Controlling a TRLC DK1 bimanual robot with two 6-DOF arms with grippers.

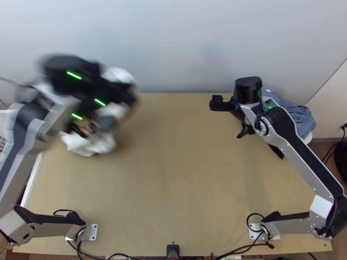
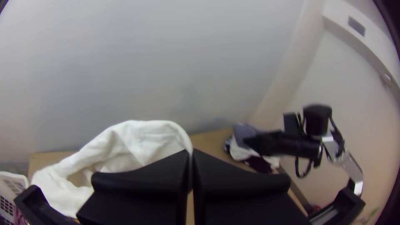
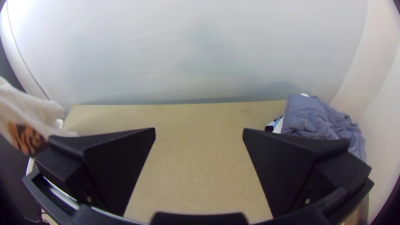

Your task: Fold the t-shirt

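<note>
In the top view my left gripper (image 1: 126, 93), blurred, is over the table's far left part with the white t-shirt (image 1: 102, 145) hanging bunched beneath it. The left wrist view shows the left gripper (image 2: 191, 156) with its fingers pressed together on an edge of the white t-shirt (image 2: 137, 143); which part of the shirt is pinched I cannot tell. My right gripper (image 1: 217, 104) is above the far right of the table, away from the shirt. In the right wrist view the right gripper (image 3: 199, 134) stands open with nothing between its fingers, and the shirt (image 3: 25, 112) with a dark orange print hangs off to one side.
A heap of clothes with a grey-blue garment (image 1: 292, 112) lies at the table's far right corner, beside the right arm. A white basket (image 2: 12, 189) stands at the left side. Bare wooden table (image 1: 182, 173) stretches between the arms.
</note>
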